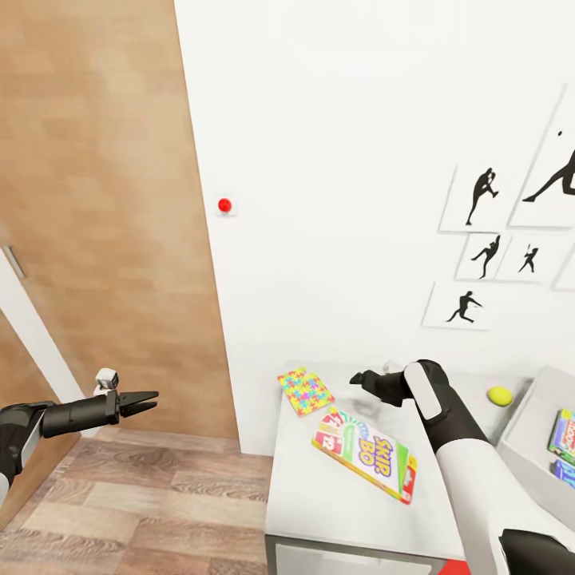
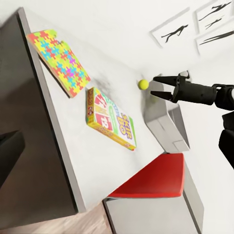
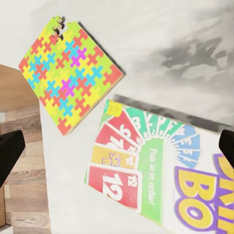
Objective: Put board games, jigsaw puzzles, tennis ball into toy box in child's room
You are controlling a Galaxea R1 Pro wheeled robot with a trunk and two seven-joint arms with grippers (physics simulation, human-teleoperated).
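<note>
My right gripper (image 1: 357, 377) hovered with jaws spread at centre frame, above the table (image 1: 319, 487). Below it lay the puzzle (image 1: 305, 390) and SKIP-BO (image 1: 366, 453). My left gripper (image 1: 152, 399), lower left, was also spread.

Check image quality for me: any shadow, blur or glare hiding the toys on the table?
Head view: even light, no glare, SKIP-BO box sharp, tennis ball clear. Right wrist view: a mottled grey shadow lies on the table beyond the jigsaw puzzle; print stays legible. Left wrist view: right gripper crisp, strongly tilted framing.
</note>
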